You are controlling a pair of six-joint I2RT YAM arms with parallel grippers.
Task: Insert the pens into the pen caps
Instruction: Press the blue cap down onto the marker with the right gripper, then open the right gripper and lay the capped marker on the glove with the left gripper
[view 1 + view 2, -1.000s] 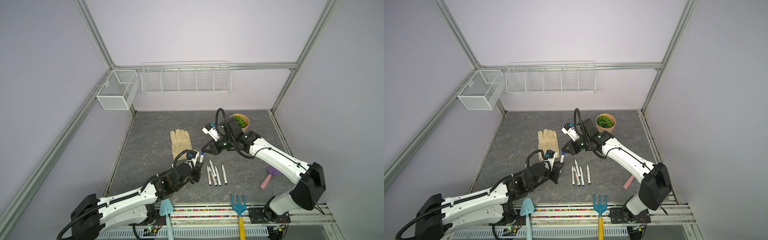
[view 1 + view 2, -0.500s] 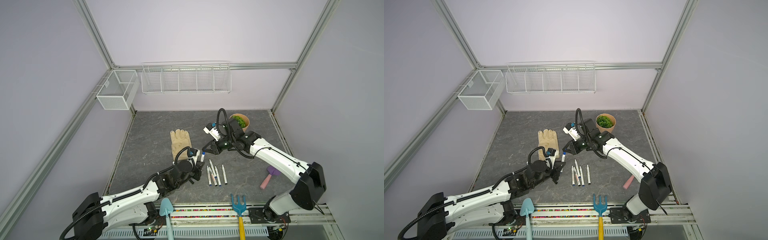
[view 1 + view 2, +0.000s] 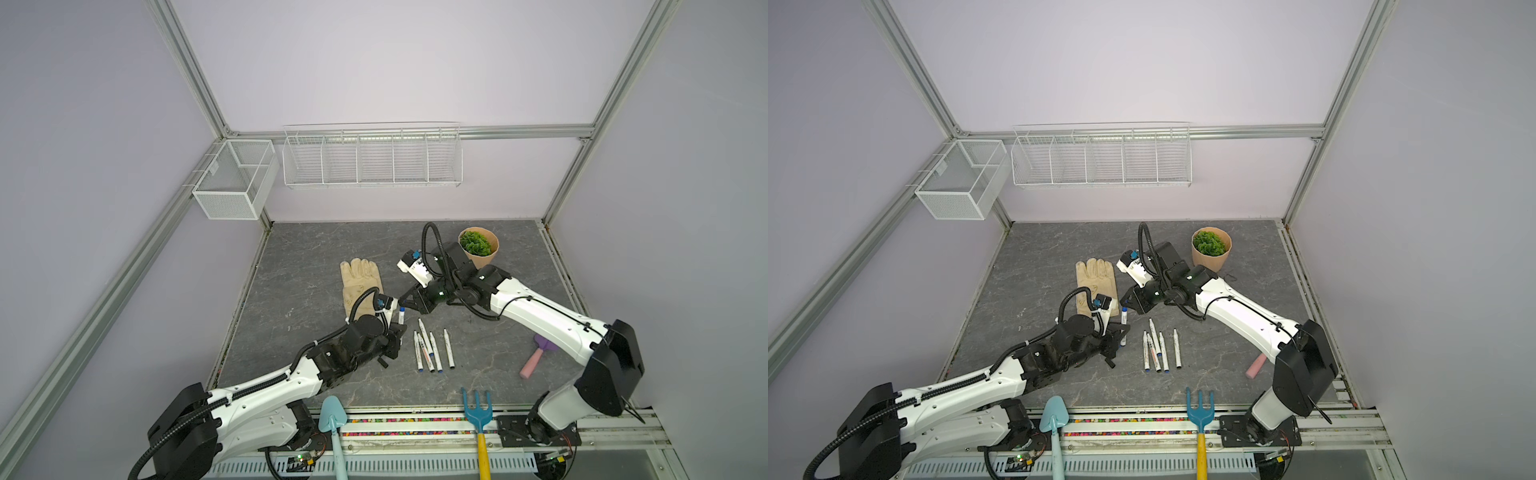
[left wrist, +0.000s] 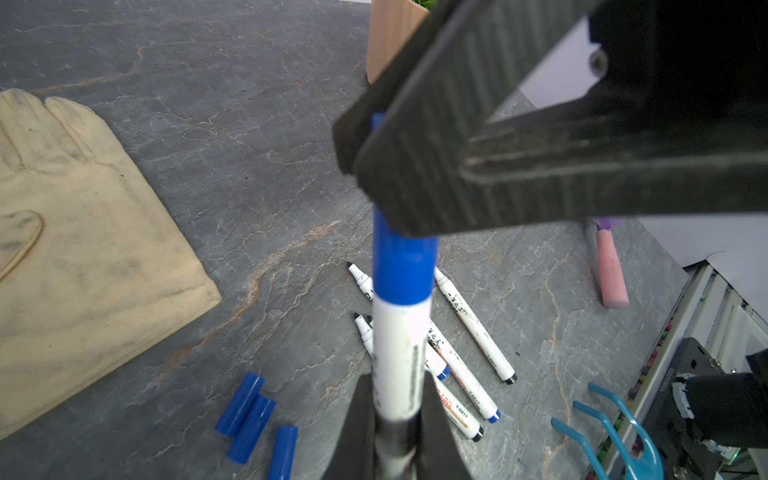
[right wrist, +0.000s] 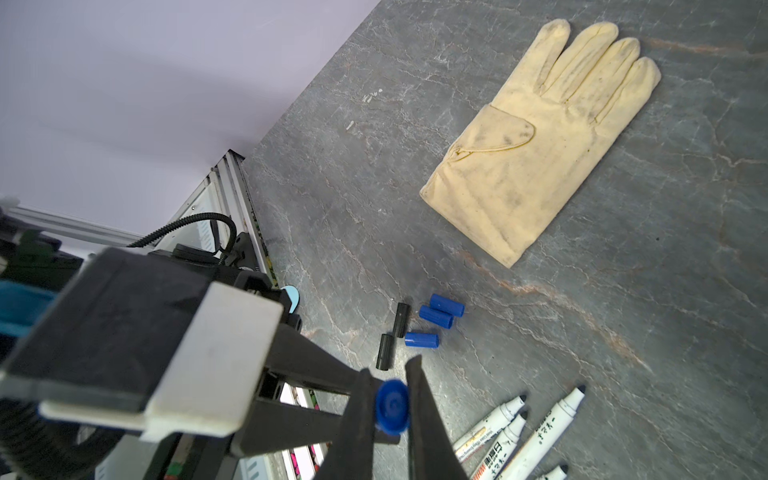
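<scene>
My left gripper [image 4: 397,399] is shut on the lower barrel of a white pen [image 4: 399,353] and holds it upright above the table. A blue pen cap [image 4: 403,266] sits over the pen's upper end. My right gripper [image 5: 390,399] is shut on that cap [image 5: 392,405] from the side. In both top views the two grippers meet at this pen [image 3: 401,314] [image 3: 1124,318], beside the glove. Several uncapped pens [image 3: 432,351] [image 3: 1160,351] lie side by side to its right. Three loose blue caps [image 5: 435,316] and two black caps [image 5: 401,319] lie under the left arm.
A cream glove [image 3: 360,286] lies just behind the grippers. A potted plant [image 3: 478,247] stands at the back right. A pink-handled tool [image 3: 534,361] lies at the right. A teal trowel [image 3: 332,419] and a blue rake [image 3: 477,409] sit on the front edge. Wire baskets [image 3: 372,156] hang on the wall.
My left gripper has kept the pen at the right gripper, which has moved a little left. The blue cap and the pen's end, together a second ago, are still together.
</scene>
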